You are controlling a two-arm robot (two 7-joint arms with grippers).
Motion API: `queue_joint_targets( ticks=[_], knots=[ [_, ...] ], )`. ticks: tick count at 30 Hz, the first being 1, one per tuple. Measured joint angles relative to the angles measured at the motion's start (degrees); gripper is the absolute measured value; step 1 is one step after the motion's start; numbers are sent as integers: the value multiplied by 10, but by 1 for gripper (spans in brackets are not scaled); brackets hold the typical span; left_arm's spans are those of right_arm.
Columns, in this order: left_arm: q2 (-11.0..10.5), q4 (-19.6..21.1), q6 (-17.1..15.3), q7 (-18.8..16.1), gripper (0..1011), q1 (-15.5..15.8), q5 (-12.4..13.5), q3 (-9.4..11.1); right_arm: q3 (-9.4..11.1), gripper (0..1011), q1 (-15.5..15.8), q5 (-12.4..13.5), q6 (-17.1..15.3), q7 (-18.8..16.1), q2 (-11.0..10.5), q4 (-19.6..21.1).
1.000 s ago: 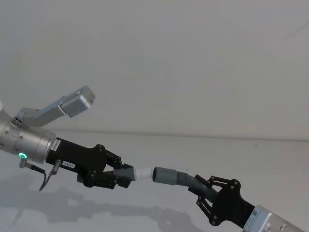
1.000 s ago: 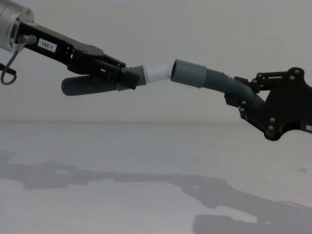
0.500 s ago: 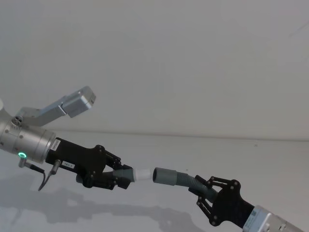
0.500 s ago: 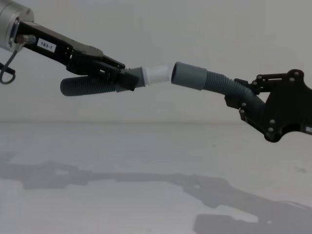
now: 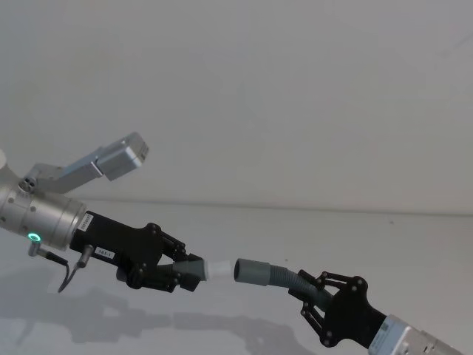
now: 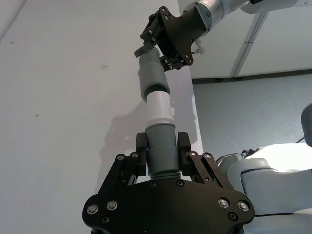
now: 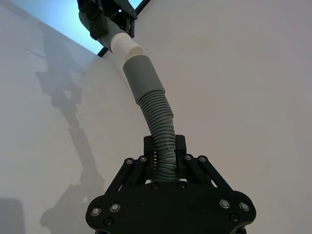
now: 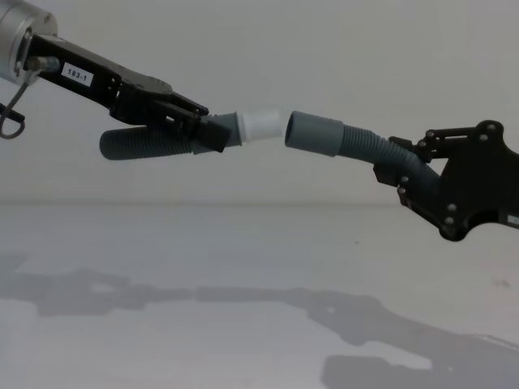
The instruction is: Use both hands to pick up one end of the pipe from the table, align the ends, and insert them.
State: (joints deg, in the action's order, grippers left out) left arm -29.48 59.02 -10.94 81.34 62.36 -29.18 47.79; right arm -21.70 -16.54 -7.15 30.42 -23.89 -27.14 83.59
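Both pipe pieces held in the air, well above the counter (image 8: 243, 267).

Left tool (image 8: 199, 130) clamped on the grey collar just behind the white spigot (image 8: 261, 126); grip that close keeps the tip stiff and aimable. Ribbed tail (image 8: 142, 144) hangs back beneath the tool.

Right tool (image 8: 409, 174) clamped on the ribbed hose (image 7: 163, 141) further behind the socket cuff (image 8: 315, 133), so the cuff projects free ahead of it, mouth open toward the spigot.

Tip and cuff nearly touching, roughly in line, cuff angled slightly. Judged: alignment stage, insertion not yet made.
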Motion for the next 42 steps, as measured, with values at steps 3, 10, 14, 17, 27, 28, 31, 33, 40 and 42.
queue_joint_targets(
  ticks=[3, 10, 14, 17, 27, 28, 31, 33, 40, 42],
  knots=[
    [0, 0, -1, 0, 339, 1, 0, 2, -1, 216, -1, -1, 0, 1, 0, -1],
    [1, -1, -1, 0, 340, 4, -2, 7, -2, 216, -2, -3, 2, 2, -1, -3],
    [3, -6, -1, 1, 340, 6, -2, 10, -2, 216, -2, -3, 3, 2, -1, -3],
    [4, -7, -1, 1, 340, 8, -3, 11, -2, 216, -2, -3, 3, 2, 0, -3],
    [7, -15, 0, 1, 340, 12, -5, 18, 0, 216, -2, 2, 5, -1, 1, -4],
    [8, -15, 0, 1, 340, 12, -5, 18, 0, 216, -2, 2, 5, -1, 1, -4],
    [8, -17, 0, 1, 340, 14, -5, 20, 0, 216, -2, 3, 8, -1, 1, -5],
    [9, -18, 0, 1, 340, 15, -6, 22, 0, 216, -2, 3, 9, -1, 1, -5],
    [12, -22, 2, -1, 340, 20, -6, 25, 0, 216, -2, 2, 19, -1, 2, -7],
    [13, -24, 3, -2, 339, 22, -6, 26, 0, 216, -2, 1, 22, 0, 3, -8]
  ],
)
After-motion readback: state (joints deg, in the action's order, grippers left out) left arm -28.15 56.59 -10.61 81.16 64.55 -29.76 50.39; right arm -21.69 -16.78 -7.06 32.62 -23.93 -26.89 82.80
